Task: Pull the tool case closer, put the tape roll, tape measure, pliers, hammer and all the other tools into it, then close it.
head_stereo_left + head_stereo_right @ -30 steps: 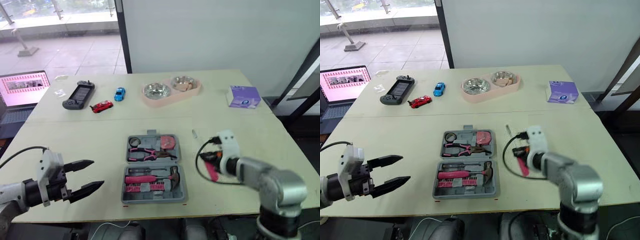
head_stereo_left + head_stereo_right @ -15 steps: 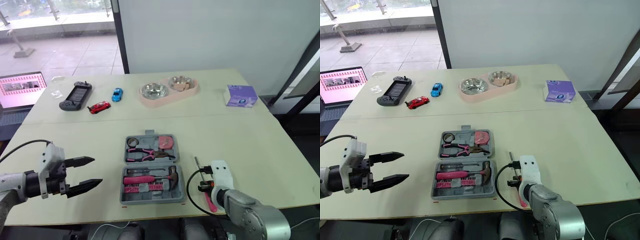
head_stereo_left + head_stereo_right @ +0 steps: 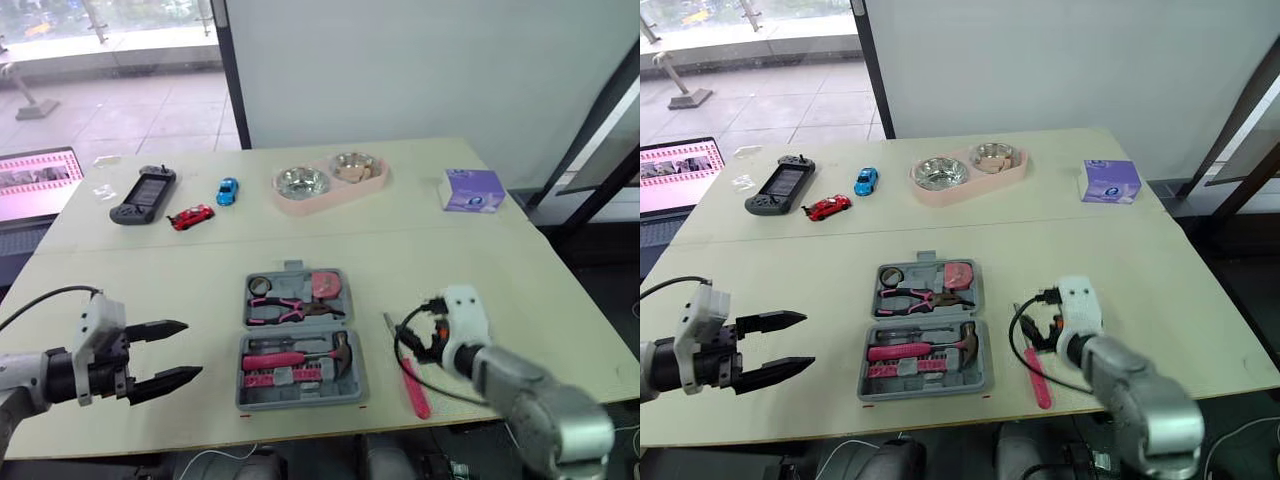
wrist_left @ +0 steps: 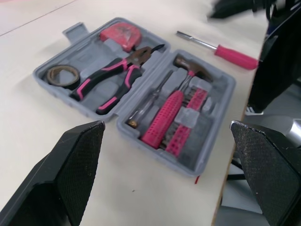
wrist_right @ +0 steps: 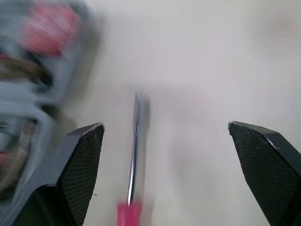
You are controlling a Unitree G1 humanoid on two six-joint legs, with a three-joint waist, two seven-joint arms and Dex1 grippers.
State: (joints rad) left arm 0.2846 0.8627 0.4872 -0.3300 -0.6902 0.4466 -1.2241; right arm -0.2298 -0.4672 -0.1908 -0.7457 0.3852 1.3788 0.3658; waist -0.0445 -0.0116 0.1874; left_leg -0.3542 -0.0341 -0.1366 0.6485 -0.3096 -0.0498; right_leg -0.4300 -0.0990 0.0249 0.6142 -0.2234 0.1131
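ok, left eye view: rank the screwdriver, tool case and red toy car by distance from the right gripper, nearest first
1. screwdriver, right beside the right gripper
2. tool case, open, to the gripper's left
3. red toy car, far back-left

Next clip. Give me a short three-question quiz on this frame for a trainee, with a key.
1. True or false: the tool case is shut.
2. Which item lies on the table outside the case?
3. The left tool is: A) open, empty; B) shut on an item; C) shut, empty.
Key: 1 false, it lies open. 2 the pink screwdriver. 3 A.
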